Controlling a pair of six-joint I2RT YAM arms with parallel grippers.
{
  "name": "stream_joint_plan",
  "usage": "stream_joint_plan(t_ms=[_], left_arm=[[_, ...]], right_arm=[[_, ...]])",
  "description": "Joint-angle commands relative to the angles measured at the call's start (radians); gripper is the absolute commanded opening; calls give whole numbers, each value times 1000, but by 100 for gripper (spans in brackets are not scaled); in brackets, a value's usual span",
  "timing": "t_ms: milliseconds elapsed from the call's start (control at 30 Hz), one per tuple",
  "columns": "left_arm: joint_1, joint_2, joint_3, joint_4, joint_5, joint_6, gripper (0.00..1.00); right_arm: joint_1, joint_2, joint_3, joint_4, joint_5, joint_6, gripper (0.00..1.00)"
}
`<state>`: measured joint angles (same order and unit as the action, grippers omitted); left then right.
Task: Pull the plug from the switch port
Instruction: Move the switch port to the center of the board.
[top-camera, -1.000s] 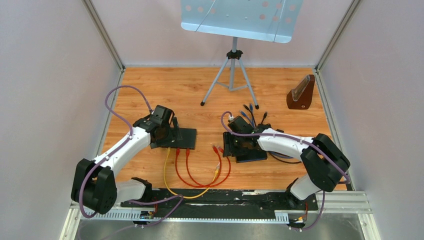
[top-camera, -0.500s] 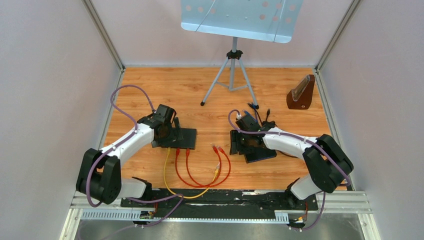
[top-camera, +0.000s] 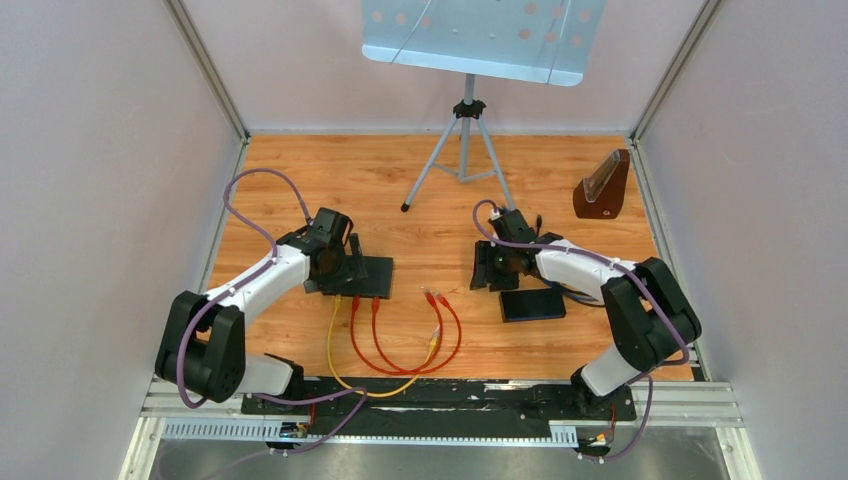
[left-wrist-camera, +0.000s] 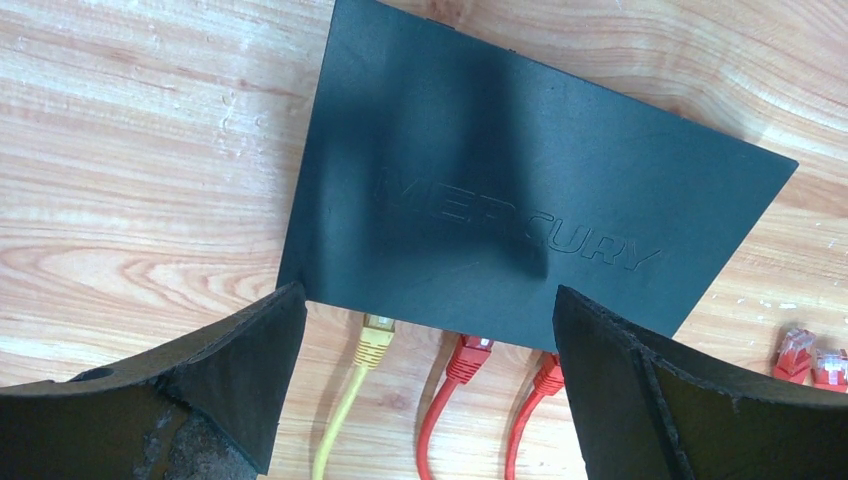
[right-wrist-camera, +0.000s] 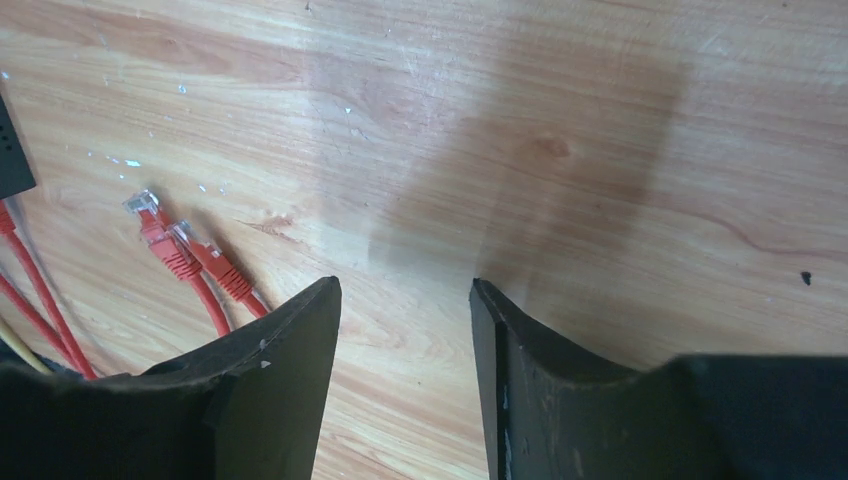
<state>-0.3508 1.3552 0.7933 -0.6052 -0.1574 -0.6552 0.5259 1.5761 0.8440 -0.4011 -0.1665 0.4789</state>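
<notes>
Wooden surface (top-camera: 400, 170) carries the switch (left-wrist-camera: 520, 200); its plugs (left-wrist-camera: 472, 355) line the lower edge, long axes pointing down-frame, between the wide-apart left jaws. Right jaws, partly apart and empty, lie farther off.

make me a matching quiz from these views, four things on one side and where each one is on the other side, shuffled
Things
1. yellow plug
2. loose red plugs
3. left gripper
4. right gripper

Places
A. over bare table, holding nothing
B. seated in the black switch
C. lying unplugged on the wood
D. wide open, straddling the switch's port edge

Pairs: 1-B, 2-C, 3-D, 4-A
</notes>
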Motion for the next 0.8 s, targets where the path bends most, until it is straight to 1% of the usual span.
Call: stream_joint_plan(t_ms=[0,133,267,300,400,467,533,667,767], left_arm=[[9,5,-8,30,10,15,100],[9,3,-8,29,16,15,100],[9,-8,-9,34,16,22,100],[9,-7,-9,44,16,28,100],[13,30,3,60,17,36,100],[18,64,26,50,11,41,100],[28,82,52,30,-29,38,100],[56,65,89,27,-16,76,100],[65,64,118,-1,-78,89,100]], right_arm=[[-11,-66,19,18,-118,-58,52],[-7,-230,-65,7,-229,-24,51],[-7,-388,-191,-28,-226,28,52],[-7,-414,-210,-37,-230,35,53],[-6,-456,-247,-15,-323,55,54],[-4,-430,-241,17,-362,77,54],[-2,-380,-210,45,-388,89,54],[10,-266,-107,83,-411,96,56],[30,-163,-22,123,-428,110,60]])
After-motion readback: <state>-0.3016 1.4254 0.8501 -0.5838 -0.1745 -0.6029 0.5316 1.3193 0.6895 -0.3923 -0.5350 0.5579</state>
